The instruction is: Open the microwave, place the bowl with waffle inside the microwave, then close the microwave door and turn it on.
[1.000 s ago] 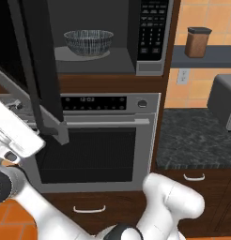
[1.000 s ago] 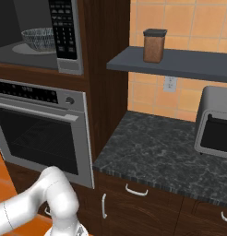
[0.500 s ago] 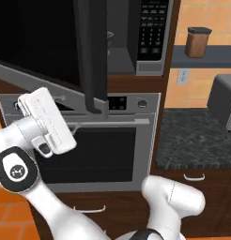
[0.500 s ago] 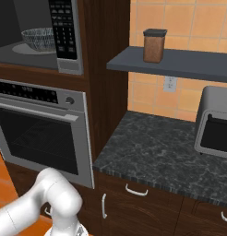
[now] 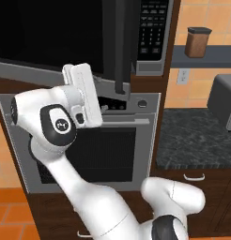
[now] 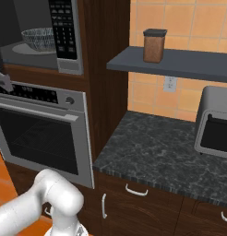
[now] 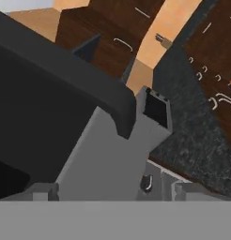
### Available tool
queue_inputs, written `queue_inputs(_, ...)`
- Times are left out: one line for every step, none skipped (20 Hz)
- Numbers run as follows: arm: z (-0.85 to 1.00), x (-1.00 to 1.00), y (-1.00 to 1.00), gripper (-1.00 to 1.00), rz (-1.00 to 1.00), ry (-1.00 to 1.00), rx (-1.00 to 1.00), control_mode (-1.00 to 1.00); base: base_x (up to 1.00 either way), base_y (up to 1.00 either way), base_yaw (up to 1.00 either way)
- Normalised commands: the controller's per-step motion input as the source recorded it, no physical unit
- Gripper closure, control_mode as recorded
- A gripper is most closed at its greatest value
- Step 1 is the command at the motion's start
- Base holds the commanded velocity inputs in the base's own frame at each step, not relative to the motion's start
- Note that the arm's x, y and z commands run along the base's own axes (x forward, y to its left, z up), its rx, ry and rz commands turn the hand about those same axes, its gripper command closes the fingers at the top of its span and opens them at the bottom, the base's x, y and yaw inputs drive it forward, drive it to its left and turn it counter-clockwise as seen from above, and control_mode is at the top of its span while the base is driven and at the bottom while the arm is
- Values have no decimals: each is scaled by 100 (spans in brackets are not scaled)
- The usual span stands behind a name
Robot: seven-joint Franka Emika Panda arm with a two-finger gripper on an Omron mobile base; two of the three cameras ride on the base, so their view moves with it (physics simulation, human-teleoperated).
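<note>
Claw point(image 5: 89, 70): pressed up against the outer face of the door point(image 5: 56, 37), just left of the dark handle point(image 5: 121, 47). Fingertips hidden against the panel; cannot tell whether wide or narrow. Nothing seen held. In the hand view the door point(image 7: 47, 93) fills the left half at close range, its grey lower frame running toward the lens.

Door: part-swung, hinged at left, free edge with handle just in front of the keypad point(image 5: 152, 28). Not latched, judging by the angle.

Bowl point(image 6: 39, 39): inside the microwave point(image 6: 64, 37), sitting in the cavity left of the keypad. Waffle not resolvable from here.

Step in hand, as I judge it: closing the door.

Method notes:
- Push near the handle edge, far from the hinge, for best leverage.
- Follow the door's arc rather than a straight line, or the contact may slide off the glass.
- Carry through until flush with the keypad panel; a soft stop may leave it ajar.
- Then retract clear of the oven point(image 5: 89, 150) below, and reach for the keypad.
</note>
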Motion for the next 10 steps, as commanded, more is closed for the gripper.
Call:
queue_inputs(20,78,-51,-100,7,4,27,-100,0,0,0)
queue_inputs(14,75,-52,-100,7,3,26,-100,0,0,0)
queue_inputs(10,75,-51,-100,7,3,26,-100,0,0,0)
queue_inputs(5,73,-51,-100,7,4,25,-100,0,0,0)
queue_inputs(0,72,-56,-100,7,4,23,-100,0,0,0)
queue_inputs(0,74,-52,-100,7,3,23,-100,0,0,0)
queue_inputs(0,71,-46,-100,6,0,21,-100,0,0,0)
queue_inputs(0,76,-37,-100,5,0,21,-100,0,0,0)
queue_inputs(0,76,-38,-100,5,0,21,-100,0,0,0)
queue_inputs(0,74,-39,-100,5,0,21,-100,0,0,0)
